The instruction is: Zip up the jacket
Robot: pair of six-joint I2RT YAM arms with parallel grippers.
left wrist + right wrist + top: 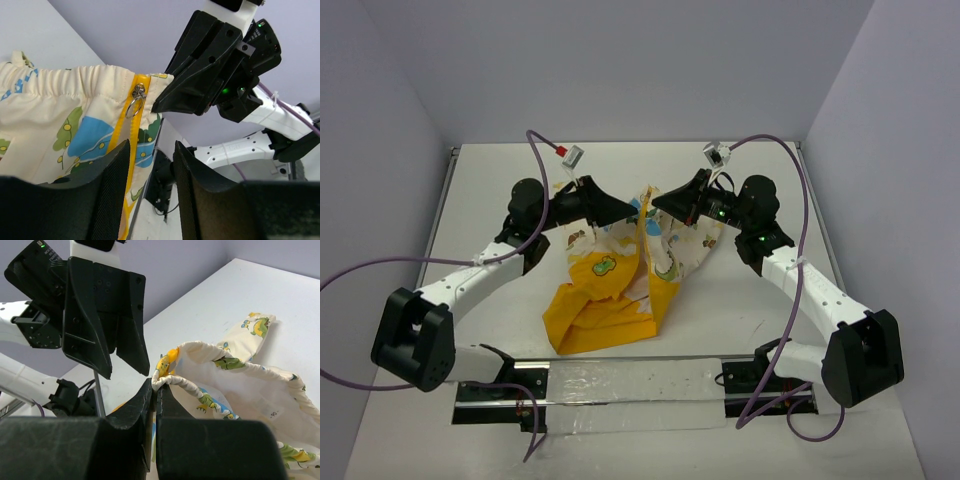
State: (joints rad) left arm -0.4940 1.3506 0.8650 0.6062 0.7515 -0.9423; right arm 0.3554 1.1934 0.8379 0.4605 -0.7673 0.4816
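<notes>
- The jacket (pixel 620 275) sits near the middle of the tabletop (pixel 620 165), about midway between the left and right edges.
- Its yellow-orange part lies crumpled flat towards the near edge. A green patch (pixel 605 266) shows on this part.
- The cream printed part is lifted off the surface on the side nearer the far edge.
- The right gripper (pixel 655 200) reaches in from the right edge. Its jaws are clenched on the gathered cream rim of the jacket, and its own camera shows the fabric pinched at the fingertips (pixel 161 382).
- The left gripper (pixel 632 213) comes in from the left edge and hovers just beside the right one. Its jaws are released, with a clear gap between the fingers (pixel 112 190), and nothing is held.
- In the left wrist view, a yellow zipper tape (pixel 131 130) runs down the cream cloth.
- A metal zipper pull (pixel 135 102) with a ring hangs at the top of the tape, just beside the tip of the right gripper.
- The pull sits above and beyond the left fingertips, apart from them.
- The zipper looks closed where it is visible. Its lower stretch is hidden behind the left fingers.
</notes>
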